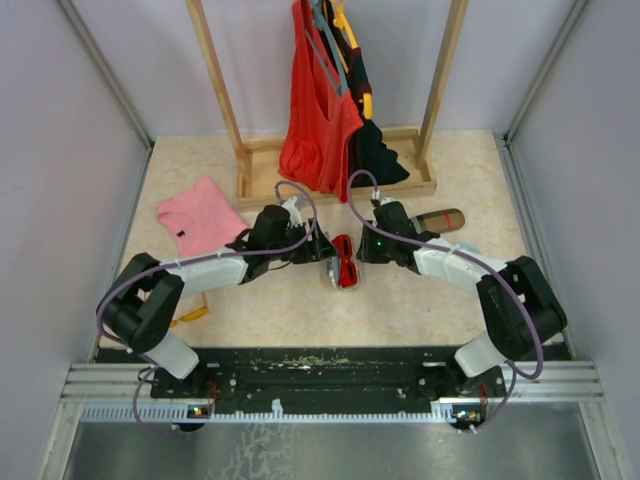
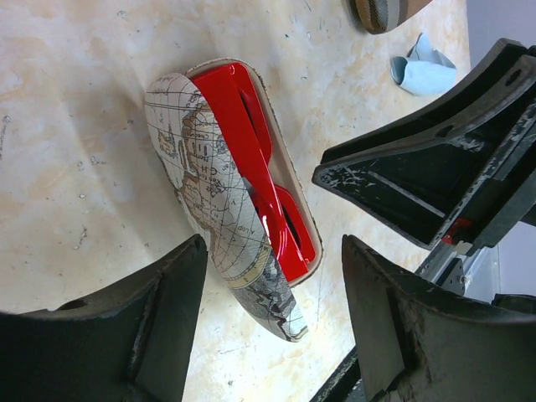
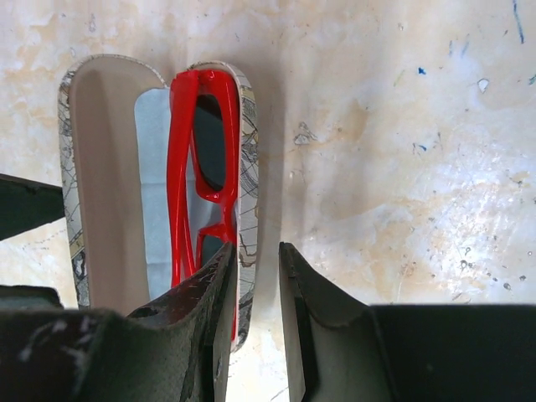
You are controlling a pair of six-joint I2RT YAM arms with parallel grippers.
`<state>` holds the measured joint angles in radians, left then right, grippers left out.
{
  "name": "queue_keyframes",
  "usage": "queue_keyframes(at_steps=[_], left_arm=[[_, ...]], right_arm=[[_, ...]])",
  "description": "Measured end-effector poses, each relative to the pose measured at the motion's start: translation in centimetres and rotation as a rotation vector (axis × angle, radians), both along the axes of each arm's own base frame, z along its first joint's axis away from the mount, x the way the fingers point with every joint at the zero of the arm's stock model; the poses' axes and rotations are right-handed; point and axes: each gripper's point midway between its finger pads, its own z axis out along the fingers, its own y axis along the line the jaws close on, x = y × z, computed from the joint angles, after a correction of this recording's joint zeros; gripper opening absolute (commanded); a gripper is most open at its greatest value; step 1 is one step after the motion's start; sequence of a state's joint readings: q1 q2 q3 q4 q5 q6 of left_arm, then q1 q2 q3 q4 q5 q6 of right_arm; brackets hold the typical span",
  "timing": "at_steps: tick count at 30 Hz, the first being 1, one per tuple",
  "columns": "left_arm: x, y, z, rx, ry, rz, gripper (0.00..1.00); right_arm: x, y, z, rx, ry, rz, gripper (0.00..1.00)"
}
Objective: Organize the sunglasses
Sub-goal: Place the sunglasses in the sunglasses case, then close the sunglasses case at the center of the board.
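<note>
Sunglasses (image 3: 182,167) lie folded in the open map-print case (image 2: 209,193), left gripper (image 2: 275,260) wide apart, right gripper (image 3: 258,255) narrowly parted, clear of them.

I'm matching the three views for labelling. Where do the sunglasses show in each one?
Top external: sunglasses at the centre, lying in the open case.
Left wrist: sunglasses at the centre, running diagonally inside the case.
Right wrist: sunglasses left of centre, running top to bottom in the case.
Shared landmark: the map-print case.
</note>
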<state>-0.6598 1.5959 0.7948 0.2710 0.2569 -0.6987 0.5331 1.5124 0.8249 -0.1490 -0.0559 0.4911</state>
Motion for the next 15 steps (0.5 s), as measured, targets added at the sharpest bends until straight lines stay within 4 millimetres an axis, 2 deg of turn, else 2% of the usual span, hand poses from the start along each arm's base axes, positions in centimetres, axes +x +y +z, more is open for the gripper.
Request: queue_keyframes(at_steps=[8, 15], left_arm=[[0.0, -0.6, 0.2, -0.013, -0.002, -0.014, 0.64], [-0.1, -0.8, 0.3, -0.022, -0.004, -0.025, 0.61]], right_arm=[[0.2, -1.8, 0.8, 0.021, -0.038, -0.055, 0.26], [0.2, -2.0, 0.1, 0.011, -0.022, -0.062, 0.16]])
